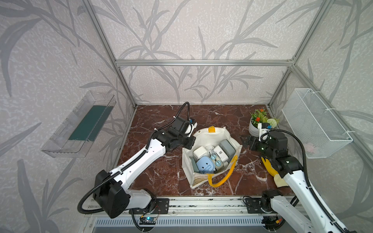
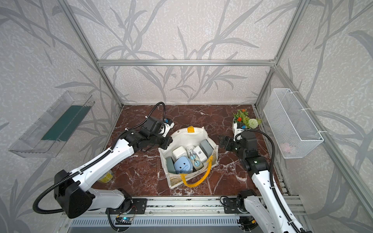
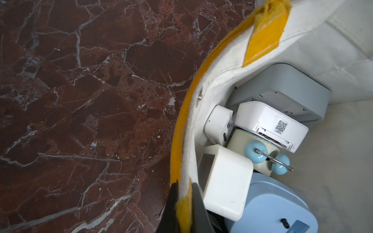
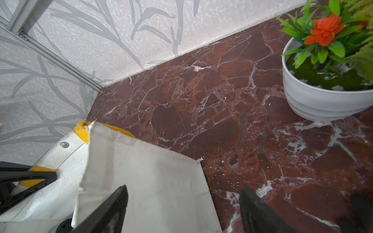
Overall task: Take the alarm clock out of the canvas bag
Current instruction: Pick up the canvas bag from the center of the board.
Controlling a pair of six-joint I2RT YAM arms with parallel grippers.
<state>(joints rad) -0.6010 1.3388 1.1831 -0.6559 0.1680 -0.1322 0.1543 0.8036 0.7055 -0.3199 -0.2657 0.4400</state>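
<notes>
Left fingers (image 3: 170, 209) clamp the canvas bag (image 1: 198, 180) at its yellow-edged rim; right fingers (image 4: 113, 213) hang apart just outside the opposite side, over the worktop (image 1: 161, 177). The alarm clock (image 3: 255, 151) lies inside among other clocks. Mouth-opening appears under way; next, the free arm likely reaches in.

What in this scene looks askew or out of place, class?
The canvas bag is askew: its rim bulges where the left gripper pinches it, one yellow handle droops over its front side, and the clocks inside lie jumbled at all angles.
</notes>
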